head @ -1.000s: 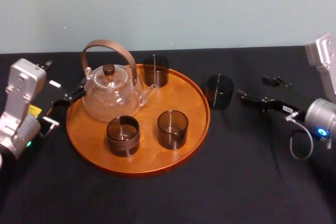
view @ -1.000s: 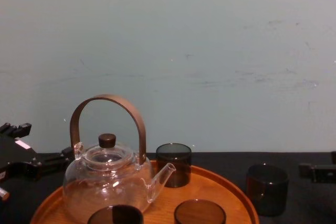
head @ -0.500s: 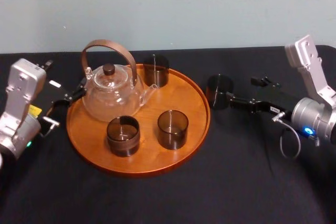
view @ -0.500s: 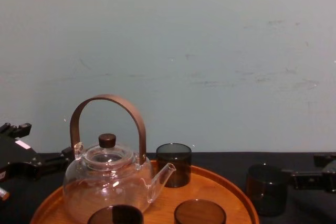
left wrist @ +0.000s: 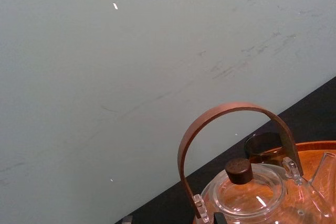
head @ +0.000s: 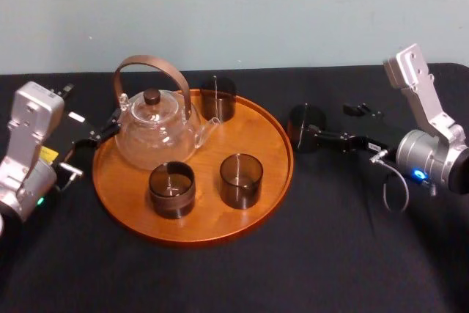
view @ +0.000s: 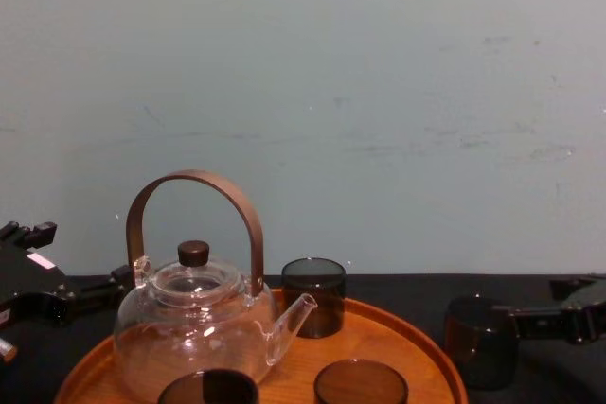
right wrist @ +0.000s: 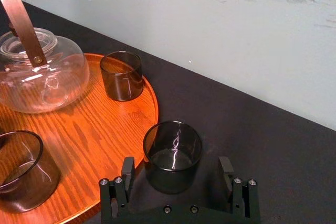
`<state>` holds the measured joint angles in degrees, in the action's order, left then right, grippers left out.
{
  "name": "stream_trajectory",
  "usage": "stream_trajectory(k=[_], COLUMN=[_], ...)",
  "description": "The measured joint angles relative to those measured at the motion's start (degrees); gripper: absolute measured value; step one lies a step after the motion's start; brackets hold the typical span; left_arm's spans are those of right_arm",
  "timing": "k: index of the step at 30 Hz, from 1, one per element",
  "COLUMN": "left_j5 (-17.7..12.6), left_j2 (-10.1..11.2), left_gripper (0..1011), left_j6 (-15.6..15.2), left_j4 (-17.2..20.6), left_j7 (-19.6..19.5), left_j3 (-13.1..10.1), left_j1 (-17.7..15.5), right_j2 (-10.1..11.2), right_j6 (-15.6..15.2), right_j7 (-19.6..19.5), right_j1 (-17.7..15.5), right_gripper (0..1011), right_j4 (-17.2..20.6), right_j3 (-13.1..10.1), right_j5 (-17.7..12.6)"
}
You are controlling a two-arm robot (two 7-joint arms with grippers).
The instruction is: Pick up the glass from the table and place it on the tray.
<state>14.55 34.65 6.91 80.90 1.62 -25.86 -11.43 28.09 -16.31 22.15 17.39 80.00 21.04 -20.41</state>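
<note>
one glass (right wrist: 172,156) stands on the table (right wrist: 273,145) beside the tray (right wrist: 105,129), approached by the wide-open, empty right gripper (right wrist: 176,167), which should close squarely before lifting; left gripper (head: 101,134) idles by the tray.

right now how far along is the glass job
Still under way: the approach. The right tool is open and still short of the glass, which stands on the table beside the right rim of the tray. In hand: nothing gripped yet. Left: close, lift, set it on the tray by the teapot. The left tool sits parked at the tray's left edge.
</note>
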Motion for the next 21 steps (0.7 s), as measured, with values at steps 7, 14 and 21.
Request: stream_trajectory(k=[7, 14, 21], left_j5=[0.0, 0.0, 0.0], left_j2=[0.0, 0.0, 0.0], left_gripper=[1001, 1001, 1001], left_j6=[0.0, 0.0, 0.0], left_j4=[0.0, 0.0, 0.0], left_j7=[0.0, 0.0, 0.0], left_j3=[0.0, 0.0, 0.0], left_j1=[0.0, 0.0, 0.0], right_j2=[-1.3, -2.6, -3.9], right_j6=[0.1, 0.6, 1.3], right_j7=[0.8, 1.8, 2.5], right_j1=[2.0, 4.2, 6.3], right_gripper=[1002, 1002, 1002], right_j4=[-2.6, -5.2, -8.1], right_j3=[0.4, 1.0, 1.7], right_j5=[0.8, 1.4, 2.1])
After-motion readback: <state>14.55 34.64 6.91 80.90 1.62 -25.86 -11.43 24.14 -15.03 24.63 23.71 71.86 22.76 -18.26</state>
